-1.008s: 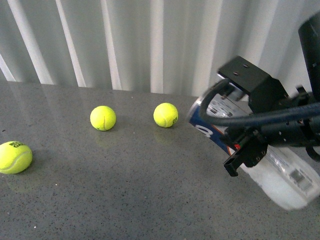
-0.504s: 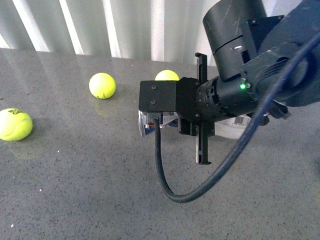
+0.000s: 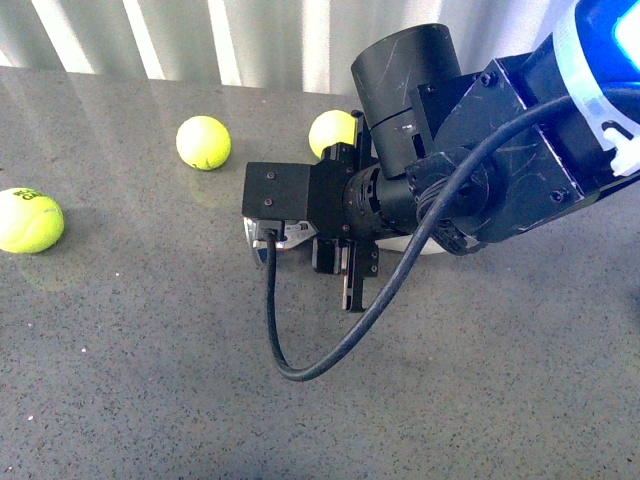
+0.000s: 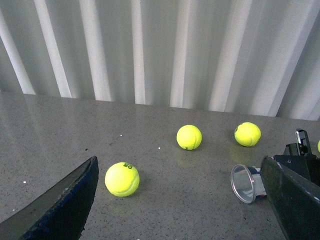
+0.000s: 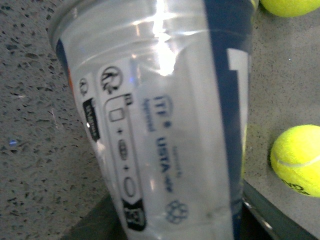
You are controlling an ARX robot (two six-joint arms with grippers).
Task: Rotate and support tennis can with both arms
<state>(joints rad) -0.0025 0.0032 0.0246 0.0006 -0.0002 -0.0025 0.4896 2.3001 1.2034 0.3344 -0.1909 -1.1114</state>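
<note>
The tennis can (image 5: 165,115) is clear plastic with a blue label. It is held roughly on its side, low over the grey table. My right gripper (image 3: 320,235), on the arm with the blue-lit ring (image 3: 600,60), is shut on it. In the front view the arm hides most of the can and only its open rim (image 3: 262,236) and white other end show. The left wrist view shows the can's open mouth (image 4: 243,183) by the right finger (image 4: 295,200). My left gripper (image 4: 180,165) is open and empty. It is well back from the can.
Four yellow tennis balls lie loose on the table (image 3: 150,380): one at the far left (image 3: 30,220), one further back (image 3: 203,142), one just behind the right gripper (image 3: 332,130), and one at the right, hidden by the arm in the front view. A white curtain (image 4: 160,50) runs along the table's back edge. A cable (image 3: 275,320) loops below the right wrist.
My right arm has swung left and down with the can. The can has turned from tilted up at the left to nearly level, with its open mouth pointing left.
</note>
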